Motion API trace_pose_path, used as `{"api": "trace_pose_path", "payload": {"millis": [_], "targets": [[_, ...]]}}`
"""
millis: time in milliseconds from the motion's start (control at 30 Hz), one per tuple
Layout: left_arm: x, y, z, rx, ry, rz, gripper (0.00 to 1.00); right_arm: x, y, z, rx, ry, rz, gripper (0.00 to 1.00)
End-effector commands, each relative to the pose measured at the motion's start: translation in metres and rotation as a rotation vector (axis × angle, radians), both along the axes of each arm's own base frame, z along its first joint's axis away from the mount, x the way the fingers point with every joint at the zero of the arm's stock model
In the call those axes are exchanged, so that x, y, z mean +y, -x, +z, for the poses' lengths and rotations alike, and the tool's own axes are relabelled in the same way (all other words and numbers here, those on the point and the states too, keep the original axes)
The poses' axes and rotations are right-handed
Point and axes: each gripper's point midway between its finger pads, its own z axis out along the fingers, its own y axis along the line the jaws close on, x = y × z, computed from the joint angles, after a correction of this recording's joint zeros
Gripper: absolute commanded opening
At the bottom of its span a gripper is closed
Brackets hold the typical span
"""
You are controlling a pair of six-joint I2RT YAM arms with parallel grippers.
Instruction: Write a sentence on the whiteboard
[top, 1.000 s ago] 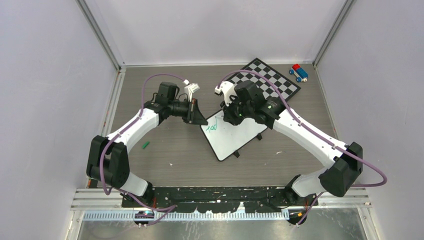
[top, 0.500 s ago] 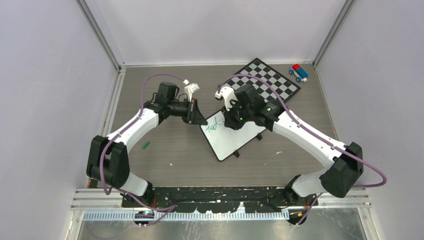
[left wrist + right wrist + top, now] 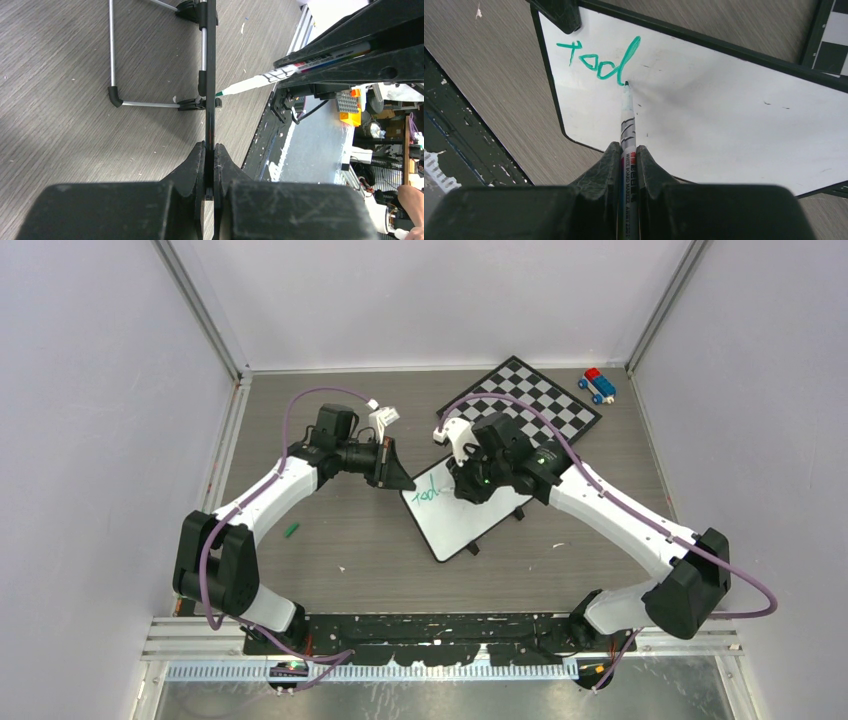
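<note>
The whiteboard (image 3: pixel 478 523) lies tilted on the table in the top view. My left gripper (image 3: pixel 405 483) is shut on its left corner; the left wrist view shows the board edge-on (image 3: pixel 210 75) pinched at my left gripper (image 3: pixel 210 147). My right gripper (image 3: pixel 627 147) is shut on a whiteboard marker (image 3: pixel 627 125) whose tip touches the board (image 3: pixel 724 100) at the foot of the last green letter. The sentence (image 3: pixel 599 62) reads "tod" at the board's upper left and also shows as small green marks in the top view, sentence (image 3: pixel 428 495). The marker (image 3: pixel 260 80) meets the board's face from the right.
A chessboard (image 3: pixel 535 395) lies behind the whiteboard, partly under my right arm. A red and blue toy (image 3: pixel 598 385) sits at the back right. A small green cap (image 3: pixel 291 530) lies left of centre. The board's wire stand (image 3: pixel 112 60) rests on the table.
My right gripper has shifted a little towards my base, and the tall stroke of the "d" has been added to the green writing. The left arm has held still.
</note>
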Motion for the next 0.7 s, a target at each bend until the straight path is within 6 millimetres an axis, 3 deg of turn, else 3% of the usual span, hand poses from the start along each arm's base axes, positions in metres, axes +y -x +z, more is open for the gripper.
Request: {"api": "trace_pose_path", "payload": {"millis": [0,300,667], "targets": [[-0.005,-0.003,0.006,-0.017,0.007,-0.012,0.0,0.002,-0.01,0.045,-0.116,-0.065,-0.008,0.0],[-0.006,-0.002,0.009,-0.022,0.009,-0.015,0.0,0.006,-0.022,0.033,-0.118,-0.034,-0.024,0.0],[-0.007,-0.002,0.006,-0.018,0.007,-0.019,0.0,0.012,-0.024,0.034,-0.114,-0.05,-0.004,0.0]]}}
